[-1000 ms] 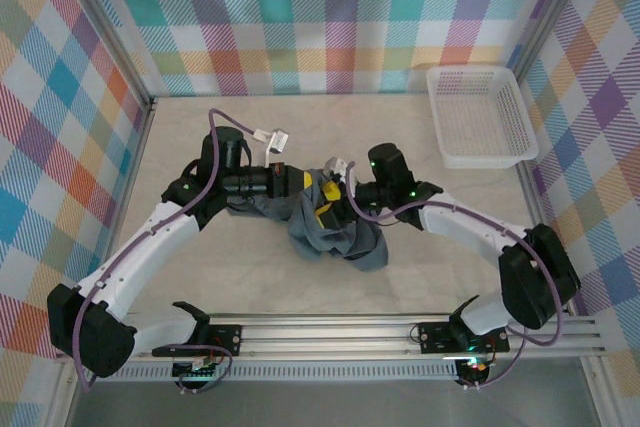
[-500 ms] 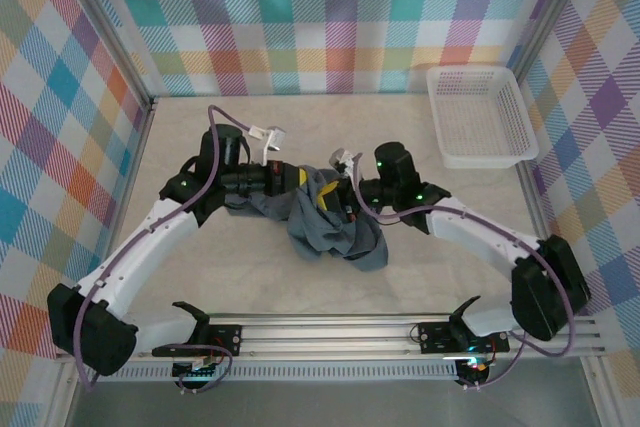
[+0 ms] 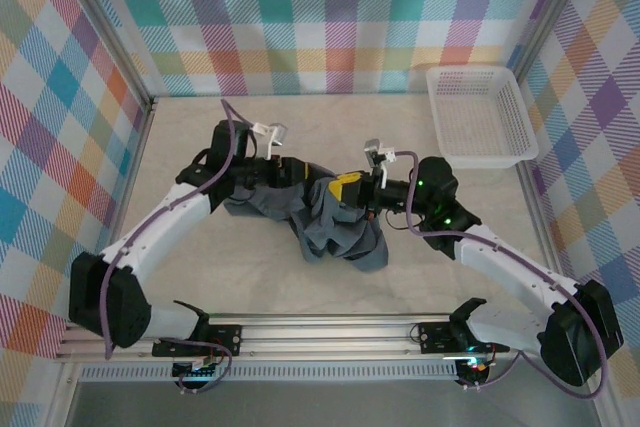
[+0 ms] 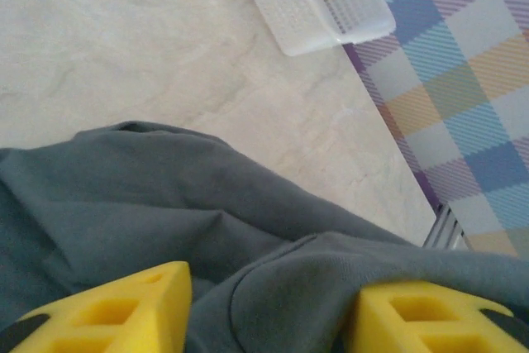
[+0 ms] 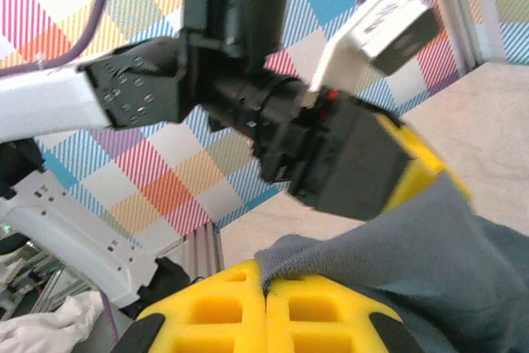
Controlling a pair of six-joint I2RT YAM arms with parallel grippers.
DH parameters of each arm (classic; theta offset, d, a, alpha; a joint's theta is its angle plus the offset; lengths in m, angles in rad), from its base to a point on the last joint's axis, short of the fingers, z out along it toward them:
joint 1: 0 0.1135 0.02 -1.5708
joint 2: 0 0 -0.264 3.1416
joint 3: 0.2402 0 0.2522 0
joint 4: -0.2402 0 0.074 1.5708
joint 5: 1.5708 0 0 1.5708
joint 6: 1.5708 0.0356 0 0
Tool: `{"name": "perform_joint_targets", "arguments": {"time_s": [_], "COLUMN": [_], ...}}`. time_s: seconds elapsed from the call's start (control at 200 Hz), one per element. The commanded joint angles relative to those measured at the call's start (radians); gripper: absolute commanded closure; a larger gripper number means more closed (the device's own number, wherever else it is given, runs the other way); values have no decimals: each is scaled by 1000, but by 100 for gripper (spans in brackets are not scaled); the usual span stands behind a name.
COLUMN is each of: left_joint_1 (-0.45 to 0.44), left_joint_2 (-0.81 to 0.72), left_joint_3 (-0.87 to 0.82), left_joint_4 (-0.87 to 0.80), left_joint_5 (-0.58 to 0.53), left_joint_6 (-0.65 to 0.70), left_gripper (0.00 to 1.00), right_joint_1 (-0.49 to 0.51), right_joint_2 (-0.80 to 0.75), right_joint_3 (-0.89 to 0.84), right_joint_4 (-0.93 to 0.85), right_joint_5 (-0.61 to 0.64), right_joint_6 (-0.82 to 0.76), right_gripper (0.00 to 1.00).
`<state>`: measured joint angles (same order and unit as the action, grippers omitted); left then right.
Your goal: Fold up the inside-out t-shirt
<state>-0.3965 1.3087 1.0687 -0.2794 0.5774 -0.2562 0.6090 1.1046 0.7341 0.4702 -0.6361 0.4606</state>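
Note:
The dark slate-grey t-shirt [image 3: 335, 227] lies bunched in the middle of the table between both arms. My left gripper [image 3: 293, 175] reaches into its left side; in the left wrist view its yellow fingers [image 4: 116, 307] stand wide apart, open, with a fold of the t-shirt [image 4: 207, 221] bulging between them. My right gripper [image 3: 347, 185] is at the shirt's upper right. In the right wrist view the right gripper [image 5: 266, 287] is shut, pinching an edge of the t-shirt [image 5: 430, 245], just in front of the left arm's black wrist [image 5: 331, 155].
A white mesh basket [image 3: 478, 117] stands at the back right corner, also seen as the basket [image 4: 318, 2] in the left wrist view. Checked walls close in the table on three sides. A metal rail [image 3: 330, 332] runs along the near edge.
The right arm has drawn back to the right, its gripper still on the shirt edge. The left arm has swung slightly towards the back and further into the cloth.

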Motion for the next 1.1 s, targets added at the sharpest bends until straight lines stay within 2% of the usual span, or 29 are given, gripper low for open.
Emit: {"name": "perform_joint_targets", "arguments": {"time_s": [0.0,0.07,0.14,0.18,0.245,0.36,0.535,0.6,0.735,0.8,0.825,0.855,0.885,0.93,0.99,1.055,1.095], "left_joint_1": [1,-16,-53,-86,-141,-223,-268,-271,-271,-269,-268,-265,-256,-233,-180,-114,-84], "left_joint_2": [-145,-213,-267,-284,-280,-183,-15,56,176,211,217,221,218,202,156,80,38], "left_joint_3": [-66,-116,-138,-141,-139,-72,23,62,121,139,145,149,154,156,146,98,64], "left_joint_4": [-80,-89,-142,-158,-137,-182,-193,-221,-253,-271,-274,-274,-273,-259,-213,-83,64], "left_joint_5": [-103,-150,-278,-326,-338,-433,-589,-665,-739,-758,-757,-742,-705,-588,-345,-53,108], "left_joint_6": [-84,-185,-277,-305,-316,-297,-234,-202,-130,-101,-90,-75,-60,-48,-68,-192,-292], "left_gripper": [48,48,52,58,69,70,50,47,48,56,65,79,100,100,100,100,100], "right_joint_1": [-10,-12,-12,-12,-12,-13,-13,-12,-12,-15,-19,-28,-42,-77,-148,-235,-285], "right_joint_2": [-8,3,17,28,45,68,83,81,70,54,46,39,33,28,28,41,68], "right_joint_3": [21,36,56,67,83,106,124,124,120,117,114,109,103,90,51,-22,-76], "right_joint_4": [39,13,-12,-25,-42,-57,-83,-88,-100,-106,-105,-106,-106,-114,-118,-98,-63], "right_joint_5": [25,25,15,3,-13,-40,-68,-74,-61,-44,-39,-34,-29,-22,-17,-22,-52], "right_joint_6": [12,5,3,1,4,14,27,32,35,41,46,57,73,111,172,241,271], "right_gripper": [100,100,100,100,100,100,100,100,100,100,100,100,100,100,100,100,100]}}
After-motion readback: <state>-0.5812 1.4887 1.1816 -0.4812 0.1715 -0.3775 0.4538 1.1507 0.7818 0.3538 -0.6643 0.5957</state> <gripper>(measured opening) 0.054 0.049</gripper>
